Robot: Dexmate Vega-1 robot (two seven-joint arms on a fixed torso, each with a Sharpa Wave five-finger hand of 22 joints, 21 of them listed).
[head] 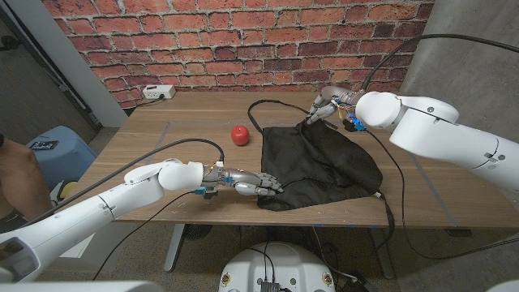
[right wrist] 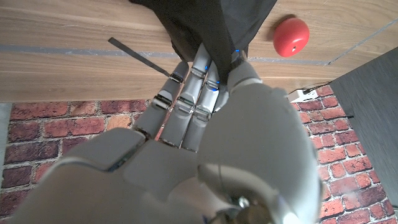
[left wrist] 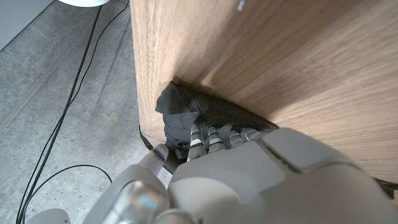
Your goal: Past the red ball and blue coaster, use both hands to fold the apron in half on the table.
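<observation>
A black apron (head: pixel 320 162) lies spread on the wooden table (head: pixel 162 146), right of centre, its thin strap (head: pixel 268 109) looping toward the far edge. My left hand (head: pixel 253 184) rests against the apron's near left corner (left wrist: pixel 180 118) at the table's front edge, its fingers open. My right hand (head: pixel 324 105) pinches the apron's far edge (right wrist: pixel 211 31) and lifts it a little off the table. A red ball (head: pixel 239 135) sits on the table just left of the apron, also seen as the red ball (right wrist: pixel 291 35) in the right wrist view.
A brick wall stands behind the table, with a white power strip (head: pixel 159 92) at its foot. A blue stool (head: pixel 55 148) and part of a person (head: pixel 20 182) are at the left. Cables (head: pixel 397 219) trail over the table's right side.
</observation>
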